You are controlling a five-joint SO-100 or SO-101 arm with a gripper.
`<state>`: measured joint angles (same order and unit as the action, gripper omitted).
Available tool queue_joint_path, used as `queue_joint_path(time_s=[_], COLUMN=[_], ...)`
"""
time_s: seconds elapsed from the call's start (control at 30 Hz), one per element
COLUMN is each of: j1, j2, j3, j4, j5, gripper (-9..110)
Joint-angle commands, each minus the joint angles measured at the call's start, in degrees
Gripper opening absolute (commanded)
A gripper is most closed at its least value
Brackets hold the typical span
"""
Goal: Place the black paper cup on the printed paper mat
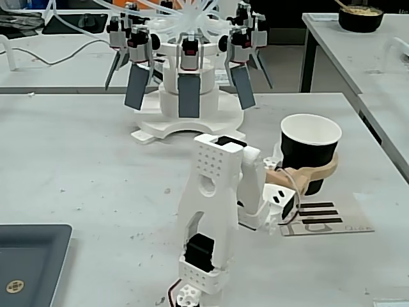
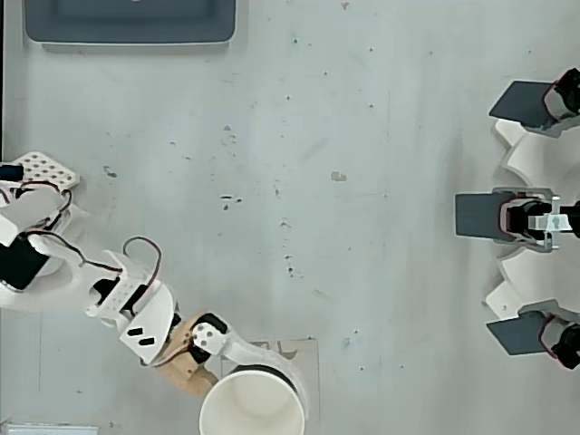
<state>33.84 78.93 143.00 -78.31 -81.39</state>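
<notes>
Right now your gripper (image 1: 313, 174) is clamped around the black paper cup (image 1: 310, 153), upright at right of centre in the fixed view. It sits over the printed paper mat (image 1: 332, 219); contact can't be judged.

The cup (image 1: 310, 150) is black outside, white inside with a white rim. The mat (image 1: 332, 219) is off-white with thick black bars. The gripper (image 1: 317, 174) has one tan finger and one white finger on a white arm (image 1: 214, 211). At 7 o'clock, a dark grey tray (image 1: 29, 265) bears a round emblem.
</notes>
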Motion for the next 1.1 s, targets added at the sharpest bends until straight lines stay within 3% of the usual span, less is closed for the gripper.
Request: queue_joint_path(time_s=[0.0,0.43,1.07], j1=[1.23,2.81,3.43], j2=[-2.29,-16.44,-28.74], j3=[-5.27,-13.62,-23.91], j4=[-2.11,-8.96,-9.76], j5=[0.53,0.62,1.14], gripper=[14,13,13])
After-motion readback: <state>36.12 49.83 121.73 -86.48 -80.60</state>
